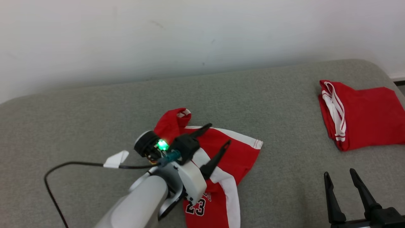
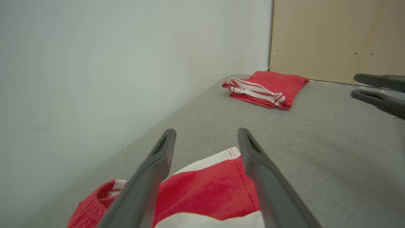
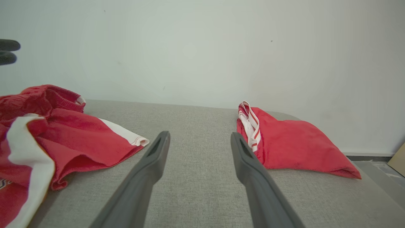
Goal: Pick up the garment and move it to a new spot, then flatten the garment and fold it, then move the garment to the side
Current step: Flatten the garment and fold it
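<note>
Left gripper [image 1: 219,134] hovers over the crumpled red-and-white garment [image 1: 240,152] mid-surface, jaws spread, nothing pinched; whether its tips touch cloth is hard to say. The forearm hides part of the garment, and its lower end runs off the bottom edge. Right gripper [image 1: 339,172] sits low right, splayed and empty, above the grey padded surface [image 1: 284,95]. A folded red bundle [image 1: 367,117] lies far right

Left gripper [image 2: 206,131] with fingers [image 2: 152,177] spread over a red-and-white garment [image 2: 205,186], grey worktop [image 2: 316,142], folded red garment [image 2: 269,87] well apart near the white wall [image 2: 110,63], right gripper [image 2: 354,85] at right edge.
</note>
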Tool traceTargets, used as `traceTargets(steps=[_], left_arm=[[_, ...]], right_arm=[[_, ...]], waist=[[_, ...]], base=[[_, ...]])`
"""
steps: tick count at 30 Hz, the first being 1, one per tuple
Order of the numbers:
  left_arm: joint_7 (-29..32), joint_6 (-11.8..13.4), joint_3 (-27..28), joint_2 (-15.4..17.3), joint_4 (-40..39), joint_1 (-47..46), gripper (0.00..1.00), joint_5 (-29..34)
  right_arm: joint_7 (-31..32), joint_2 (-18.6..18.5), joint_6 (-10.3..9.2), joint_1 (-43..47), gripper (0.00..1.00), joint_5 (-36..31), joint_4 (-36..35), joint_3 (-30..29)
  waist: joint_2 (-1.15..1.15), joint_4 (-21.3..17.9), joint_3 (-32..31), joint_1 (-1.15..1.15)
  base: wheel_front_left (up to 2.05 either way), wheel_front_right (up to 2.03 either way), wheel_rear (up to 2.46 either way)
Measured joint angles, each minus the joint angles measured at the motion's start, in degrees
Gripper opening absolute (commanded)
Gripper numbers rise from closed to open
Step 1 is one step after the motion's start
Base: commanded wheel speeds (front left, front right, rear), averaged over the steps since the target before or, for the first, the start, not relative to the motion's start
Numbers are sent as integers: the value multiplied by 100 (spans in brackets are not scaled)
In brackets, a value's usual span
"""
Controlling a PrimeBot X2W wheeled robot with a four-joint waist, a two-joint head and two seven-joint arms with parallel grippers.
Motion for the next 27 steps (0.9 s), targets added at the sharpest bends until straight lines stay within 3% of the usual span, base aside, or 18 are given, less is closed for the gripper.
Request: traceTargets(steps=[5, 10, 27], left_arm=[[382, 0, -288, 357, 836, -528, 100, -753], [501, 0, -311, 733, 1350, -745, 100, -1043], [887, 0, -712, 1054, 1621, -825, 100, -1615]], right_arm=[[1, 2, 0, -69, 100, 92, 31, 5], [1, 1, 0, -18, 100, 105, 31, -107], [1, 2, 0, 0, 100, 43, 9, -162]], waist=[[0, -342, 249, 0], [0, -544, 400, 0], [0, -259, 474, 0]], base=[[0, 0, 0], [0, 0, 0], [0, 0, 0]])
